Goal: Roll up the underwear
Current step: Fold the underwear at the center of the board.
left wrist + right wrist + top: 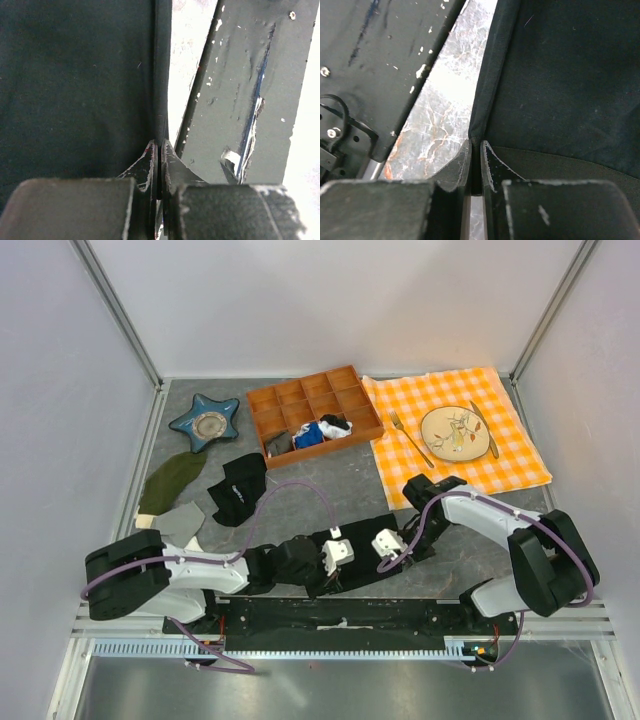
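Note:
The black underwear lies flat near the table's front edge, between my two grippers. My left gripper is shut on its near edge; in the left wrist view the jaws pinch a thin fold of the black fabric. My right gripper is shut on the hem at the garment's right end. In the right wrist view the jaws clamp the hem corner, and the black fabric spreads to the right over the marbled tabletop.
A black mounting rail runs close along the front edge. Behind are a smaller black cloth, an olive-green cloth, a grey cloth, a blue star dish, an orange compartment tray, and a checkered cloth with a plate.

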Robot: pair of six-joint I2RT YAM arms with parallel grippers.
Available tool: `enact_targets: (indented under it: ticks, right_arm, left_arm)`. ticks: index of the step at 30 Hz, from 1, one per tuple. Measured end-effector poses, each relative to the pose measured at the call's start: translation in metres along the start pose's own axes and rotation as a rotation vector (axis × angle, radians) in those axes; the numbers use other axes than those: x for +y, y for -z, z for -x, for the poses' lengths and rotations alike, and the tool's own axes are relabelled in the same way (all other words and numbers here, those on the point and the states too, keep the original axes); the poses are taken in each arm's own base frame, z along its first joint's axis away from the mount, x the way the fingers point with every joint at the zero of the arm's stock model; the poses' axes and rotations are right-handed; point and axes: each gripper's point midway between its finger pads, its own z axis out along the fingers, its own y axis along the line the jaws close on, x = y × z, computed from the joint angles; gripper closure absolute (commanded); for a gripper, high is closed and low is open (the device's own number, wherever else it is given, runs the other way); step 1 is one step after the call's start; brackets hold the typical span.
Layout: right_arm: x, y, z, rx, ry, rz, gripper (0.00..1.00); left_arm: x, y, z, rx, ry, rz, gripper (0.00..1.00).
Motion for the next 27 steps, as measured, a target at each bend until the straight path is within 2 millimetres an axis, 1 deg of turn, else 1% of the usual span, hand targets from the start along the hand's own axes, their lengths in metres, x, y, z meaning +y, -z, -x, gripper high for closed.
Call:
enact_targets:
  ticks: [5, 12, 15, 18, 22, 27]
  right_arm:
    - [0.006, 0.000, 0.006, -0.030, -0.066, 0.025, 0.89]
    - [-0.006, 0.004, 0.014, -0.053, -0.113, 0.024, 0.91]
    - [-0.008, 0.006, 0.017, -0.057, -0.133, 0.023, 0.91]
    - [-0.013, 0.010, 0.020, -0.060, -0.152, 0.016, 0.93]
    - [-0.026, 0.020, 0.027, -0.062, -0.185, -0.010, 0.94]
    - [-0.053, 0.030, 0.035, -0.070, -0.228, -0.037, 0.95]
  left_arm:
    - [-0.004, 0.001, -0.006, -0.006, 0.051, -0.017, 0.98]
    - [-0.006, 0.006, -0.006, -0.025, 0.080, -0.018, 0.98]
    - [-0.005, 0.010, -0.002, -0.046, 0.084, -0.005, 0.98]
    - [-0.002, 0.016, 0.008, -0.085, 0.085, 0.021, 0.98]
    - [0.006, 0.027, 0.020, -0.134, 0.093, 0.084, 0.98]
    - [0.027, 0.041, 0.029, -0.177, 0.137, 0.191, 0.98]
